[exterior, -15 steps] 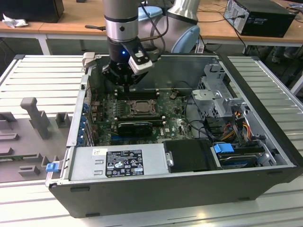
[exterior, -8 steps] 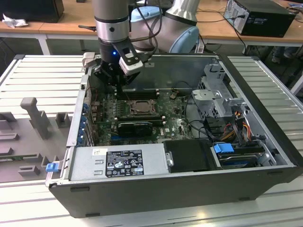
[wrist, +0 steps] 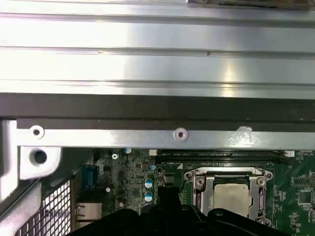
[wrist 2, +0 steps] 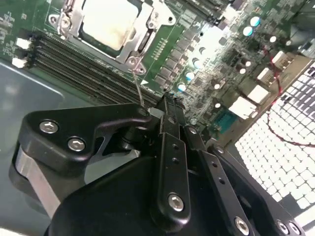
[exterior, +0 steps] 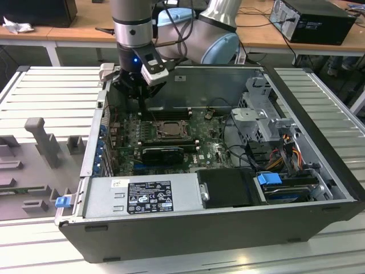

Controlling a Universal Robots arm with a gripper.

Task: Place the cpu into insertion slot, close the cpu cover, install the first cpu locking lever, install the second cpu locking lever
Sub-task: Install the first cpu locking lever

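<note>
Ribbed metal desk (exterior: 34,85) carrying an open computer case (exterior: 171,240).
Fingers (wrist 2: 170,118): pressed together, tips low over the green motherboard (wrist 2: 165,46), at the case's rear on the exterior view's left.
Locking lever (wrist 2: 138,81): thin rod in the second wrist view, just beside the fingers.
Cpu (wrist 2: 106,22): seated in the insertion slot (exterior: 151,132), with the cpu cover (wrist: 199,184) closed around it in both wrist views.
Exterior view adds a power supply (exterior: 102,197) with a white label (exterior: 149,197); its print is unreadable.
</note>
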